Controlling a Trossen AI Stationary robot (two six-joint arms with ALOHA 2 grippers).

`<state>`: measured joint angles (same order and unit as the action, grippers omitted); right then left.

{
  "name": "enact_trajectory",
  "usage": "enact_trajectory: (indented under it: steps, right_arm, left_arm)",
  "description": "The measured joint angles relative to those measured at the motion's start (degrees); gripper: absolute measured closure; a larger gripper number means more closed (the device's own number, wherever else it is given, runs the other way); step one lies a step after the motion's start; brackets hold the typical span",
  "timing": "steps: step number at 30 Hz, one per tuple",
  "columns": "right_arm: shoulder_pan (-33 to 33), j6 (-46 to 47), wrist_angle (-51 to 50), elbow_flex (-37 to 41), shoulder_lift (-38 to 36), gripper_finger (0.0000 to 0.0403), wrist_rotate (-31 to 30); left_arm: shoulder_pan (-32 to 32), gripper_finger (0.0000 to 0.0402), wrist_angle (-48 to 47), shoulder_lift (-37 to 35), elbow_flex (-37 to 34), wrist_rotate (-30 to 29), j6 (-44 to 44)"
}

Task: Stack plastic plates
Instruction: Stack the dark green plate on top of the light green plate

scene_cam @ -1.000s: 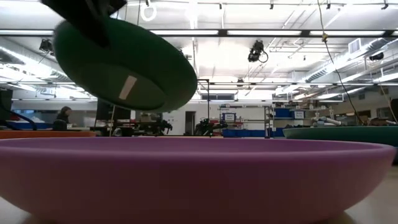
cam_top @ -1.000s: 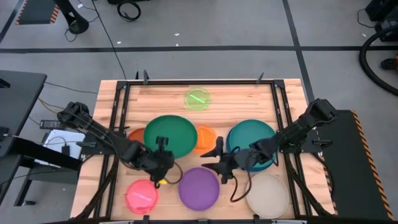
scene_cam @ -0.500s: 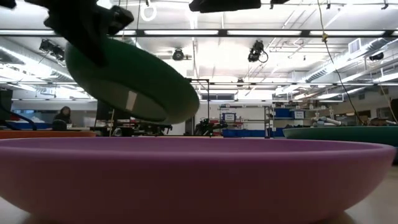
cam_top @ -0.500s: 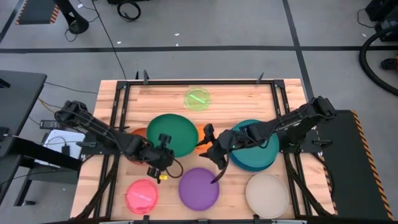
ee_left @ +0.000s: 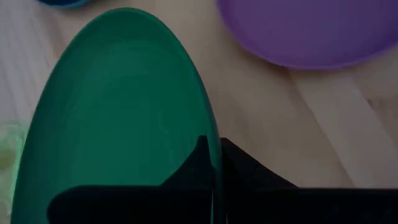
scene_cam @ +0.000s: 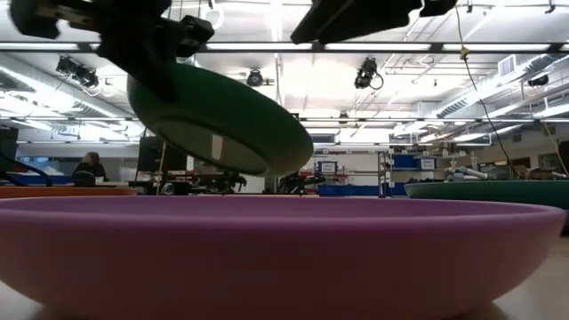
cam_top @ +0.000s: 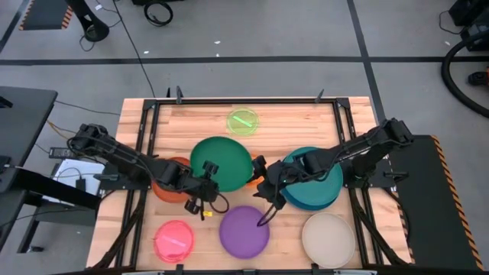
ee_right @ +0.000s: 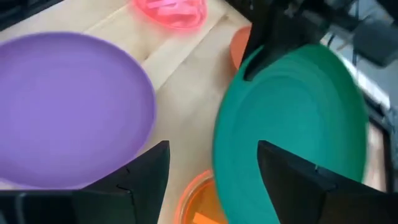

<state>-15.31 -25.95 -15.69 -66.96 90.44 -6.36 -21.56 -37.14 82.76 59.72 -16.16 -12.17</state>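
Observation:
The dark green plate [cam_top: 223,159] hangs tilted above the table, also seen in the low view [scene_cam: 222,124]. My left gripper [cam_top: 206,176] is shut on its rim. My right gripper [cam_top: 263,187] is open and touches nothing. It hovers just right of the green plate, over the small orange plate [ee_right: 199,202]. The purple plate [cam_top: 244,231] lies flat near the table's near edge. The teal plate [cam_top: 315,182] lies under my right arm. The red-orange plate [cam_top: 170,183] lies under my left arm. My left gripper pinches the dark green plate's rim [ee_left: 210,146] on the side toward the near-left. One finger [ee_left: 198,163] lies on the plate's inner face and the other under its outer face. The plate is lifted clear of the table and tilted.
A lime plate [cam_top: 243,121] lies by the far edge, a pink plate [cam_top: 174,241] at the near left and a beige plate [cam_top: 328,238] at the near right. Black rails [cam_top: 145,153] run along the table's sides. Bare wood shows between the green and purple plates.
My left gripper has carried the dark green plate toward the table's right, still lifted and tilted. My right gripper has moved from beside the purple plate toward the far edge and the green plate.

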Motion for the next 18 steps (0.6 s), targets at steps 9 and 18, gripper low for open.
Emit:
enact_trajectory:
  steps: [9,18]
  right_arm:
    - [2.93,-0.88,1.90,0.11,4.47,0.0173,0.01]
    - [3.72,-0.78,1.73,0.11,5.30,0.0264,0.46]
  left_arm:
    - [1.44,0.0385,6.14,0.00,0.07,-0.16,-3.11]
    - [3.15,0.0385,7.90,0.00,0.07,-0.59,-2.48]
